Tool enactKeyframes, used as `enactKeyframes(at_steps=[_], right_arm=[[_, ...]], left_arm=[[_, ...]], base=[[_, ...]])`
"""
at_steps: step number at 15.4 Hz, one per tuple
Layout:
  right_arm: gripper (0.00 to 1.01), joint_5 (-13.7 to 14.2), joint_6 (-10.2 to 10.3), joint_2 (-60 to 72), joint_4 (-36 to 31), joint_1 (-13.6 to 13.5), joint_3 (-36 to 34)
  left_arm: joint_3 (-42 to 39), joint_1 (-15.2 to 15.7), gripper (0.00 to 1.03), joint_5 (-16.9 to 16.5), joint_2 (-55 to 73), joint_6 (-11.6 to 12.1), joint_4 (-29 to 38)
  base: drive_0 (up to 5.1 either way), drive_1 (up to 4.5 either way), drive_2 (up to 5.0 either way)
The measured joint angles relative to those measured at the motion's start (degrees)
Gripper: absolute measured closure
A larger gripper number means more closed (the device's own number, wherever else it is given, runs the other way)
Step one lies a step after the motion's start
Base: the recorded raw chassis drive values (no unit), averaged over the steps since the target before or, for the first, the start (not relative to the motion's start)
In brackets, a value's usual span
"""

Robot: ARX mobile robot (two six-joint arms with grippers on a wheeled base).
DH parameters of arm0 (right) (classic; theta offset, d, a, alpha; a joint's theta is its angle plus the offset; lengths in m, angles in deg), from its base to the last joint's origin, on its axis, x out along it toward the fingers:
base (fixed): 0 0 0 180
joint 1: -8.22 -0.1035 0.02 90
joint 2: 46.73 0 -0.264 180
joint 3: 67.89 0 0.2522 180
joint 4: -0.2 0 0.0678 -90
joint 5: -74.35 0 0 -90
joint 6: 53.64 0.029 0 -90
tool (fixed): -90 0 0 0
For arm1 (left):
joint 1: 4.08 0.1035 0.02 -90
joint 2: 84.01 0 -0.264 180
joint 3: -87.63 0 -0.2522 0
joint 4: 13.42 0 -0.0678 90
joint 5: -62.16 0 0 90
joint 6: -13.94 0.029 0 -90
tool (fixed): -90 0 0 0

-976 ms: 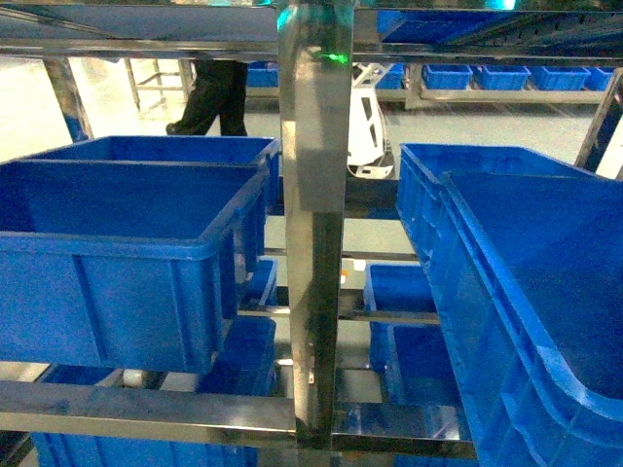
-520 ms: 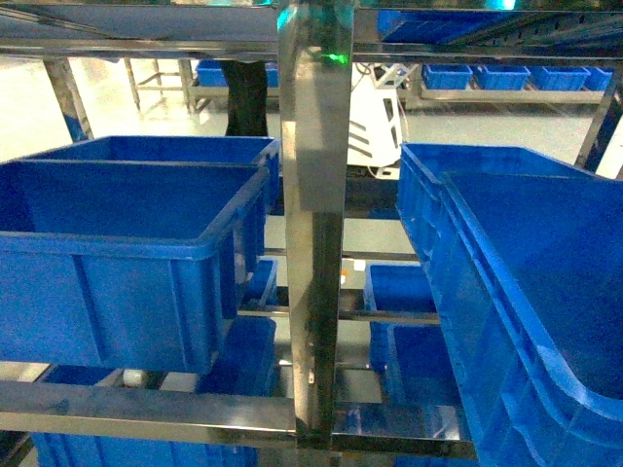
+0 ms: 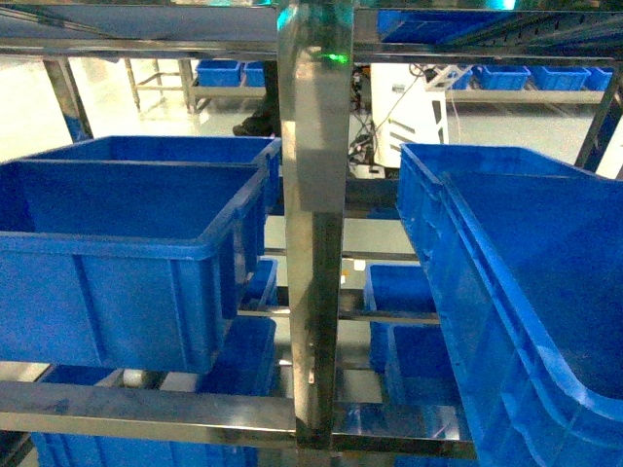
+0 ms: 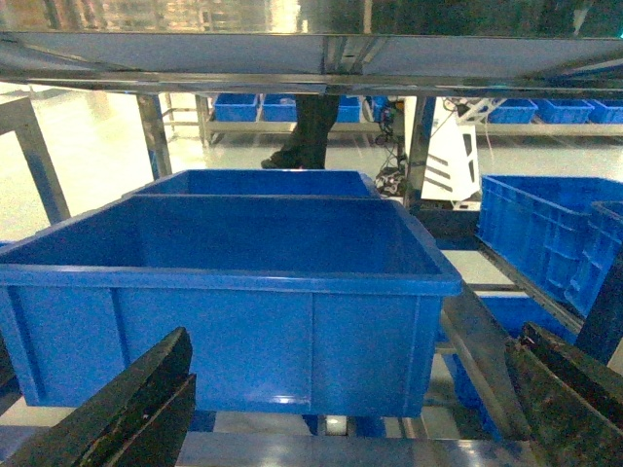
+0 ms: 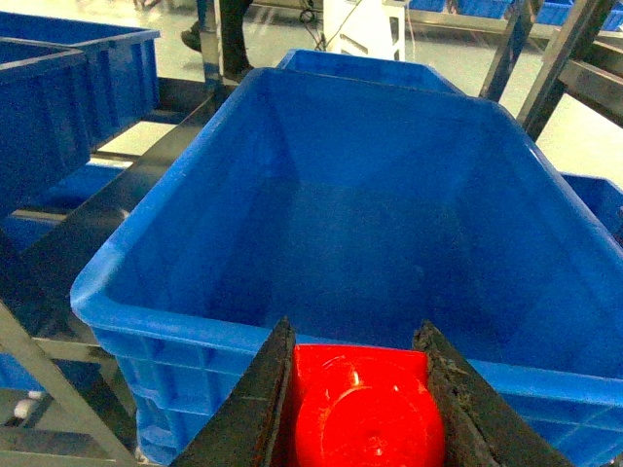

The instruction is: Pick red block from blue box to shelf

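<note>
- The carrying step is judged to be in hand: the red block point(image 5: 365, 409) is held between the two dark fingers point(image 5: 255, 394) of the right hand point(image 5: 362, 389), which are closed against its sides.
- In the right wrist view the red block is seen at the bottom edge, just short of the near rim of a large blue crate point(image 5: 370, 204) that sits on the shelf point(image 3: 313, 243).
- The inside of that crate is bare as far as it can be seen; its far wall and both side walls are in plain view.
- The left hand point(image 4: 341, 409) is spread wide and holds nothing; its fingers are seen low in the left wrist view, in front of another blue crate point(image 4: 224, 302) on the left side of the shelf.
- Neither hand is seen in the head view, where only the steel upright and the crates on either side are shown.
- The light turquoise box is not seen in any view.
- The next move is judged to call for the right hand to be carried forward over the near rim, lowered toward the crate floor, and only then opened.
- Care with the rim is judged to be needed, since the block rides close to its height.
</note>
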State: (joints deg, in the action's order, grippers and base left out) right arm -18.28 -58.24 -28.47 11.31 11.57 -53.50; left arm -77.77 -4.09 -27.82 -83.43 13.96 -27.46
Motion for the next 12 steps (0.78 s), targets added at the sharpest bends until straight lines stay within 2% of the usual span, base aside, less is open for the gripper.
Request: enactKeyframes(at_steps=[12], right_arm=[[0.73,0.0,0.0,0.0,0.0,0.0,0.0]], left_arm=[[0.0,0.0,0.05,0.0,0.0,0.0,0.0]], base=[[0.0,0.00,0.0]])
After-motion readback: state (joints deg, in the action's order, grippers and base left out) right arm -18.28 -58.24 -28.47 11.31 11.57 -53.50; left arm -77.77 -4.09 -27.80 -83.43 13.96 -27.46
